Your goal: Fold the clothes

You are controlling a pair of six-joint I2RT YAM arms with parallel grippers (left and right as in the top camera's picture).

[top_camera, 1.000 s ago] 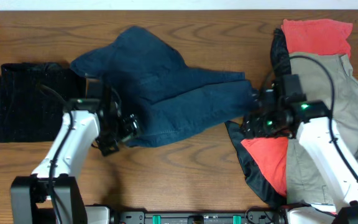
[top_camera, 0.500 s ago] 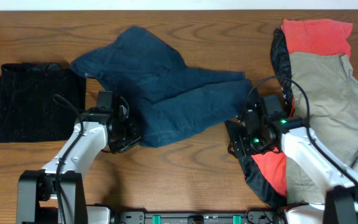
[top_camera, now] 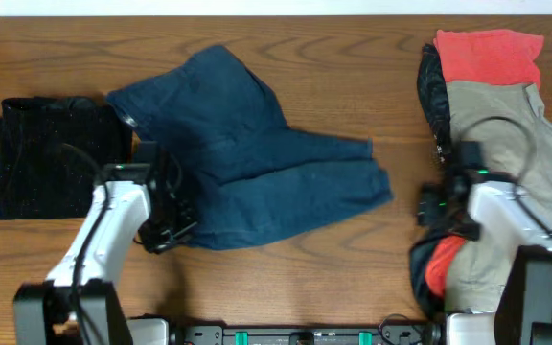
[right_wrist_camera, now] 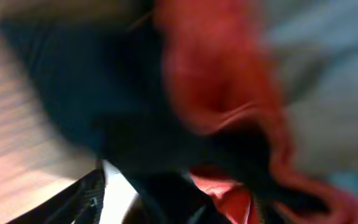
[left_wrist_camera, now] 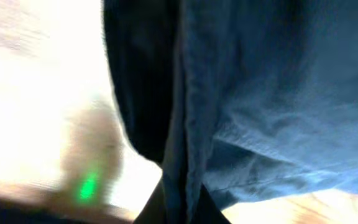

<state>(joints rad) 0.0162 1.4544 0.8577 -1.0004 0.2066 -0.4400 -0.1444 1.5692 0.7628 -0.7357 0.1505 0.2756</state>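
Progress: black speckled garment (top_camera: 46, 158) lies flat and squared, left of navy garment (top_camera: 257, 163); looks folded. Navy garment rumpled on table (top_camera: 333, 57), not folded. Right of it, heap: coral-red piece (top_camera: 487, 53), khaki piece (top_camera: 506, 125), shiny black piece (top_camera: 431, 86), none folded. Left tool (top_camera: 166, 228) at navy garment's lower-left hem; right tool (top_camera: 431, 206) at heap edge. Overhead gives layout. Wrist views, blurred, give only close fabric; left tool shut, right tool part open; left tool's hold: cannot tell.
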